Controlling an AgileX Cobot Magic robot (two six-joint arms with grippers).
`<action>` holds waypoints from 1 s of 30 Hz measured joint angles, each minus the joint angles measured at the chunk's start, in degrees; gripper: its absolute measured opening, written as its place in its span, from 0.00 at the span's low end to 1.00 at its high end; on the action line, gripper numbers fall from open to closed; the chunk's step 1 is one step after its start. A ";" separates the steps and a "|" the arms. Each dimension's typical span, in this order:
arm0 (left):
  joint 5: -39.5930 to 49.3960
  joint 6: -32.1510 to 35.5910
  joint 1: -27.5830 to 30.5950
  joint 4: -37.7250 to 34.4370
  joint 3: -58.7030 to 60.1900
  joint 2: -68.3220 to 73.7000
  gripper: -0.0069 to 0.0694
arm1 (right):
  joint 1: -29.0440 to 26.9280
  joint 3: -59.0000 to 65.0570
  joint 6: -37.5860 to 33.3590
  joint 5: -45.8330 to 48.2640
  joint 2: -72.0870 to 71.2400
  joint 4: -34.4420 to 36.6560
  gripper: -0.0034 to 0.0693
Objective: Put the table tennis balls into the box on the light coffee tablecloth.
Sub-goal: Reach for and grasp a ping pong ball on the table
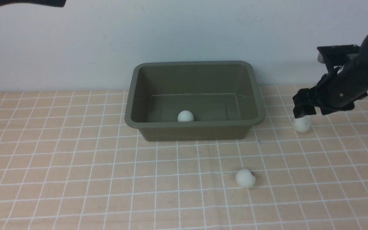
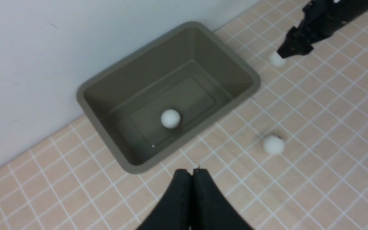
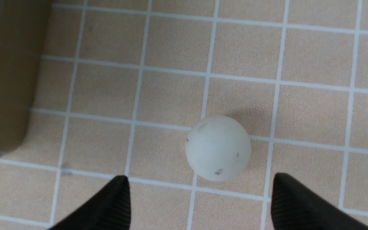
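Here's the olive-green box, sitting on the light coffee tablecloth with its far side close to the white wall. One table tennis ball is already inside, resting on the box floor, left of centre and toward the near wall. Two are out on the cloth! The ball with the dark printed mark lies in front of the box, off toward its right end, well apart from both arms. The third ball sits just right of the box, and the right gripper hangs directly over it, very close. Its wrist view shows the jaws spread wide, the ball just ahead of the two tips, neither finger on it. Over on the left, the left gripper is up high, looking down on the box, its fingers pressed flat together with nothing between them.
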 joint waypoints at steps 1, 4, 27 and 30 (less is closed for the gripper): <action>0.00 0.00 0.00 -0.27 0.53 -0.42 0.00 | 0.00 -0.36 0.00 0.08 0.38 0.00 0.82; 0.00 0.00 0.00 -1.95 6.00 -3.00 0.00 | 0.00 -2.98 -0.04 0.30 2.28 0.00 0.85; 0.05 1.49 0.00 -2.60 26.75 -19.69 0.00 | 0.00 -11.27 2.35 5.80 12.46 -3.23 0.83; 0.05 1.49 0.00 -2.60 26.75 -19.93 0.00 | 0.00 -11.35 2.35 5.68 12.71 -3.23 0.78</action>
